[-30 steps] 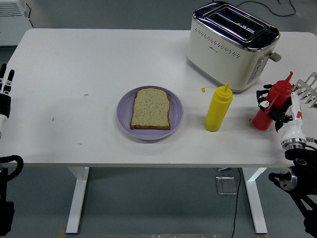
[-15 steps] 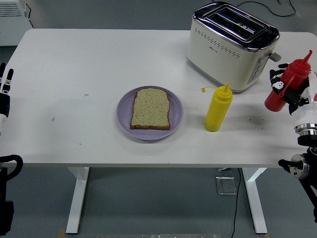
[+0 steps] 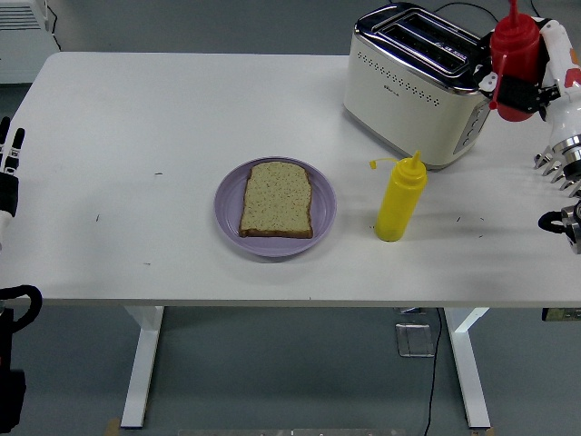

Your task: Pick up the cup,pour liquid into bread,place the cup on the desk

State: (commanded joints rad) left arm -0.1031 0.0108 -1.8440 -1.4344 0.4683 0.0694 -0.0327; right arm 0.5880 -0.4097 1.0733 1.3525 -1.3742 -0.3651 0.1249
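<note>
Two squeeze bottles show: the red bottle (image 3: 516, 65) is gripped in the right robot hand (image 3: 536, 77), lifted clear of the tabletop (image 3: 136, 136) in front of the toaster (image 3: 420, 82) at the far right, nozzle pointing up. The yellow bottle (image 3: 399, 197) stands upright on the tabletop, just right of the purple plate (image 3: 275, 208), which carries a slice of bread (image 3: 276, 200). The left robot hand (image 3: 9, 168) rests at the left edge, fingers straight and holding nothing.
</note>
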